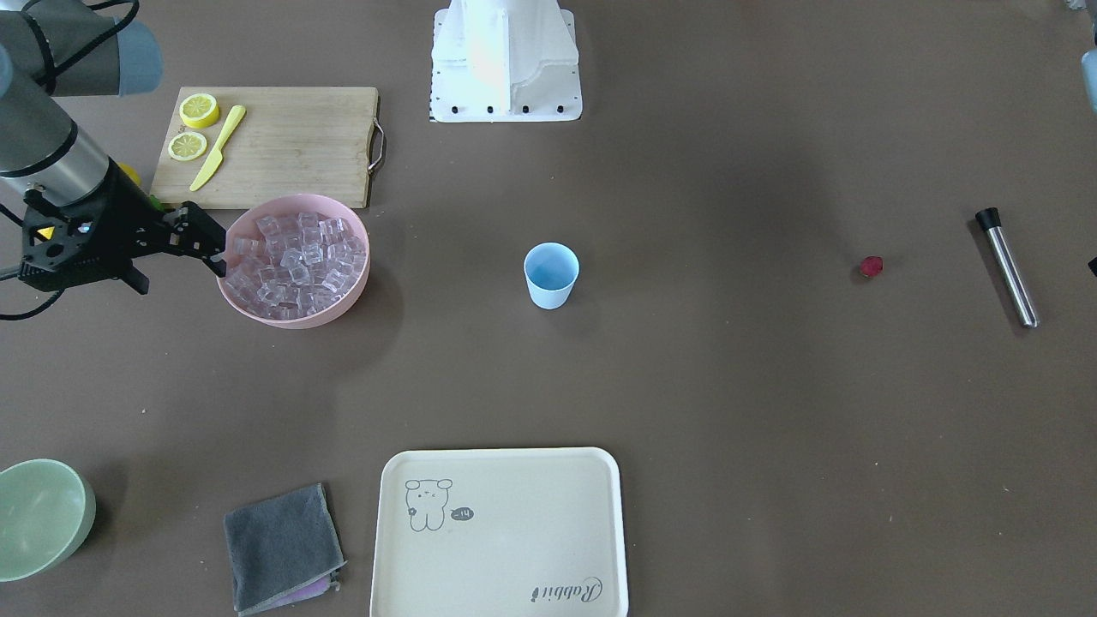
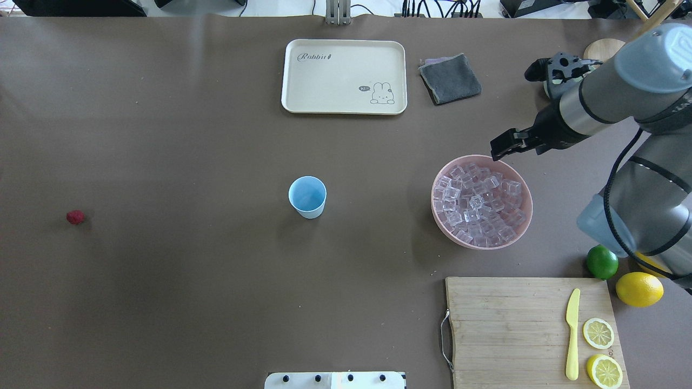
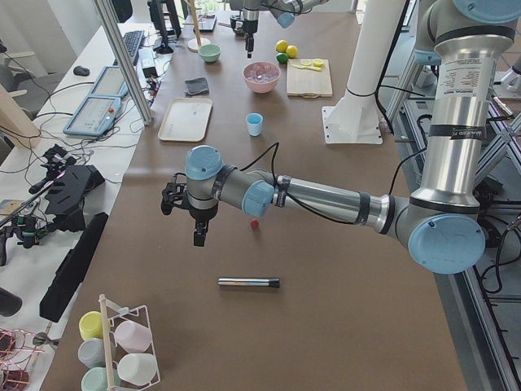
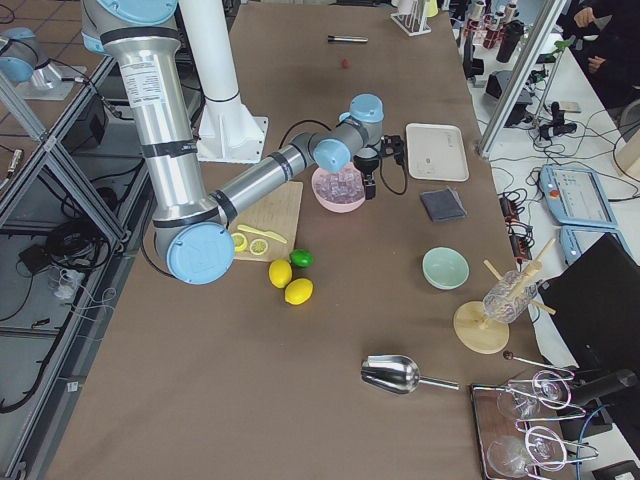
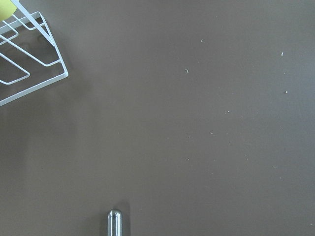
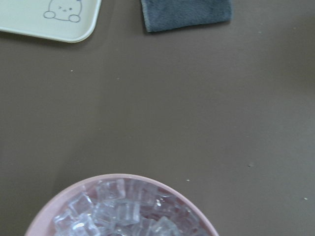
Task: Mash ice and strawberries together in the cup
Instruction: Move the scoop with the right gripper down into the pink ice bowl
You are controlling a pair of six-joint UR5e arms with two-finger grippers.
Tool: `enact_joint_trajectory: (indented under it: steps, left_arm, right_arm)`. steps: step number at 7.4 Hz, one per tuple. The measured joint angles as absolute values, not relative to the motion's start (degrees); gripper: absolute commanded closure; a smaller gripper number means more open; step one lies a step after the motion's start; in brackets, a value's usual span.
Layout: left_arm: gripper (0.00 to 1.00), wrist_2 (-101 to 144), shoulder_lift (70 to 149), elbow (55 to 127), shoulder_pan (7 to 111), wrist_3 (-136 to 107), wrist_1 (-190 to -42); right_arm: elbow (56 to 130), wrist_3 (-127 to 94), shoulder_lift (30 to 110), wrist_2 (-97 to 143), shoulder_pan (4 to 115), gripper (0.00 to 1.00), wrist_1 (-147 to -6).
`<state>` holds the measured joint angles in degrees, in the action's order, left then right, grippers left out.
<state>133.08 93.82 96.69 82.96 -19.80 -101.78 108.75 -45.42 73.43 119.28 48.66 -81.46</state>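
Bearings are read on the overhead view, with 12 at the table's far edge. Entries run left to right.

1. The left gripper (image 3: pixel 198 236): you see it only from the table's left end. It hangs fingers-down over the brown table (image 2: pixel 189 297), near the steel rod (image 1: pixel 1007 267). You cannot tell whether its fingers are parted. Its wrist camera gives you bare table, the rod's rounded tip cut by the lower edge, and one corner of a white wire rack (image 5: pixel 34 64).
2. The strawberry (image 2: pixel 75 217): one small, dark red, roundish berry. It lies alone at 9 o'clock of the cup, well apart from it. Its surface detail is too small to make out.
3. The cup (image 2: pixel 307 196): pale blue, handleless and tapering to the base. It stands upright at the table's middle, and its blue floor shows through the mouth.
4. The ice (image 2: pixel 478 202): clear, glassy cubes heaped in the pink bowl (image 2: pixel 476 244), at 3 o'clock of the cup and well apart from it. The lower layers are hidden from you, and the right wrist view cuts the bowl at its lower edge.
5. The right gripper (image 1: pixel 221 253): it hangs above the bowl's rim at about 1 o'clock, fingers parted and holding nothing. Its height over the cubes is hard to judge.
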Motion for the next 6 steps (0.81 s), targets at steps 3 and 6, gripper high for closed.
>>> enact_joint_trajectory:
  steps: [3,6]
  left_arm:
    - [0.01,133.1,94.0,96.9,83.0,-19.9,-101.8]
    - [0.01,133.2,94.0,97.1,83.1,-20.0,-101.9]
  right_arm:
    - [109.5,-46.5,68.7,113.9,42.9,0.01,-87.5]
    - [109.7,-47.2,70.7,113.3,40.1,0.43,-88.7]
